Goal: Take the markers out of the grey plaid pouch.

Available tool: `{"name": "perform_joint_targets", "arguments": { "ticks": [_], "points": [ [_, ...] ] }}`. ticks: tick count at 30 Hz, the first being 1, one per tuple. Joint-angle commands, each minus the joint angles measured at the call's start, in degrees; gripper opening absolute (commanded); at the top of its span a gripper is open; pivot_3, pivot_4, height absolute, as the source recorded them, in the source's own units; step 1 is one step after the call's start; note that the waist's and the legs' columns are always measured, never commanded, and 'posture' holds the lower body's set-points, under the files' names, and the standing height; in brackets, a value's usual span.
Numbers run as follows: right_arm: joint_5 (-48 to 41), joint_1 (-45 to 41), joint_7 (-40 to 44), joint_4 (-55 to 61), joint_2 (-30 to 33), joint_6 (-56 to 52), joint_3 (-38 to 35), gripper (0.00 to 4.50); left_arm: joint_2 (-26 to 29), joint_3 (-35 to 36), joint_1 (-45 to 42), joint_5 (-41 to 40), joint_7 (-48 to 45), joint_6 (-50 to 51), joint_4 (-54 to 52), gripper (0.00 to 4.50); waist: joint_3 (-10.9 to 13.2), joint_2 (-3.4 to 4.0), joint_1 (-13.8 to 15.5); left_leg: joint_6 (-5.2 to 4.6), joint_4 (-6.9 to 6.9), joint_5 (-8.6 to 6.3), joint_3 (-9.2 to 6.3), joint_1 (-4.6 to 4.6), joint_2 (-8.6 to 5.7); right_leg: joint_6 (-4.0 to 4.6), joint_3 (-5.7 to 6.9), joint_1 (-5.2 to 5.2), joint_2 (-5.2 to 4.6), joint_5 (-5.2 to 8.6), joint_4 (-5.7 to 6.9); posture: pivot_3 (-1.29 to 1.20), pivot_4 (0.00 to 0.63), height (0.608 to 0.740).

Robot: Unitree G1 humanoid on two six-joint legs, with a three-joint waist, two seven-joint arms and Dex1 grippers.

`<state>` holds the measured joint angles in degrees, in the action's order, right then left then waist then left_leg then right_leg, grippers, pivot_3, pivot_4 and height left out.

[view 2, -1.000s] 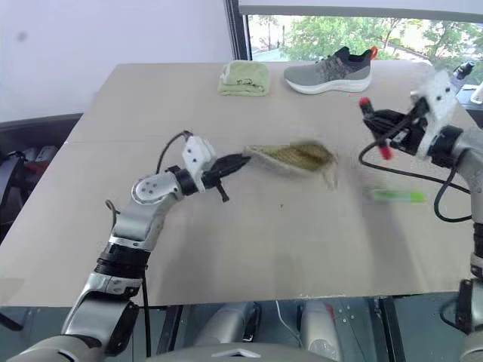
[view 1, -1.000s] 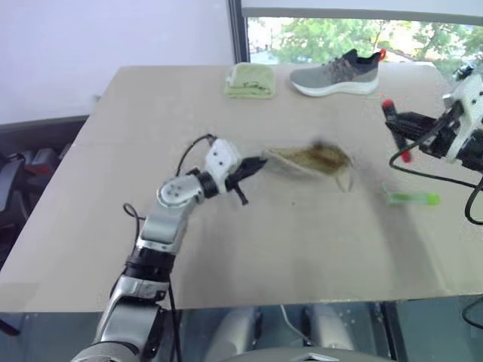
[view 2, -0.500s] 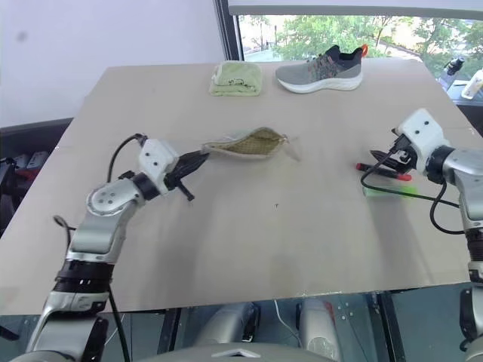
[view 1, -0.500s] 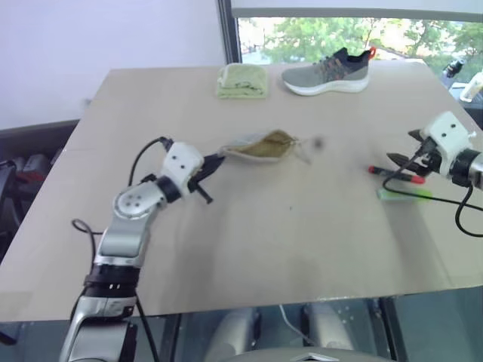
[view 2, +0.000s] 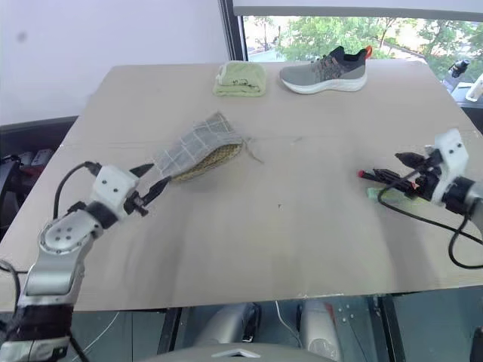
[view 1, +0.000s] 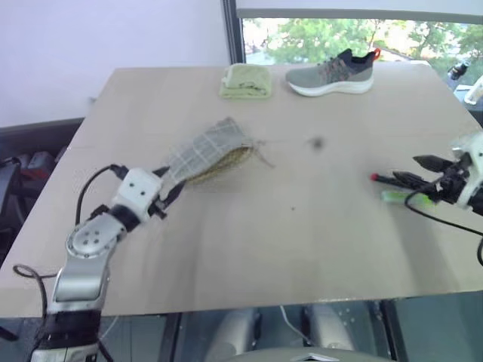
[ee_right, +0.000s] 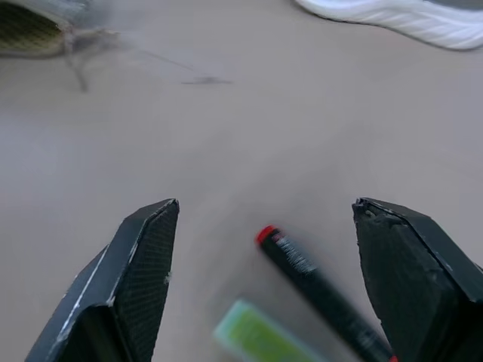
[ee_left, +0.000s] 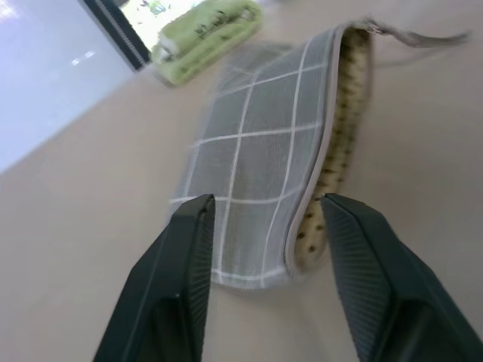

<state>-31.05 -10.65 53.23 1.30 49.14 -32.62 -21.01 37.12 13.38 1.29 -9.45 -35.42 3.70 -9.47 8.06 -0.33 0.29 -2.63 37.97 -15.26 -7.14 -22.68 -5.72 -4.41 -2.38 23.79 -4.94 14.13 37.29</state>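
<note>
The grey plaid pouch (view 1: 205, 153) lies on the table left of centre, its mouth gaping on the yellowish lining (ee_left: 332, 151). My left gripper (view 1: 169, 193) stands open at the pouch's near-left end, and that end lies between the spread fingers (ee_left: 189, 249) without being pinched. Both markers rest on the table at the right: the dark marker (ee_right: 311, 273) with its red end toward the middle, and the light green marker (view 1: 404, 197) just in front of it. My right gripper (view 2: 404, 167) hangs open over them, holding nothing.
A folded green cloth (view 1: 247, 81) and a grey sneaker (view 1: 332, 73) sit at the far edge by the window. A cable (view 2: 423, 219) trails from the right wrist over the table. Bare tabletop (view 1: 294, 226) spans the middle and front.
The left gripper carried the pouch leftward, set it on the table and opened. The right gripper came down, laid the dark marker beside the green one and opened.
</note>
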Motion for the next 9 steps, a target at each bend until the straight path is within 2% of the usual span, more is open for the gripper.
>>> {"name": "perform_joint_targets", "arguments": {
  "ticks": [1,5,9],
  "points": [
    [-4.19,4.53,2.82,2.97,-1.03,-0.97,-3.30,3.75,0.09,3.51,7.93,-11.54,-3.72,11.57,-10.62,2.34,0.00,0.00,-0.05,-0.01,-0.02,0.00,0.00,0.03,0.01,0.00,-0.01,-0.01,0.00,0.00,0.00,0.00,0.150,0.740],
    [-3.31,10.50,7.99,0.80,-1.35,3.22,-2.54,3.75,-0.29,3.71,16.93,-19.60,-6.05,19.31,-18.54,2.34,0.02,0.04,0.10,-0.29,-0.03,-0.17,0.05,0.08,0.02,0.00,-0.04,-0.07,-0.02,0.00,-0.01,0.00,0.150,0.740],
    [-0.88,14.17,11.98,-2.00,-1.59,10.04,-2.18,3.75,-1.36,4.46,21.01,-21.34,-5.65,20.61,-20.09,2.34,0.02,0.07,0.60,-0.31,-0.04,-0.21,0.03,0.34,0.02,0.03,0.02,-0.27,-0.02,0.00,0.01,0.00,0.150,0.740]
  ]
}}
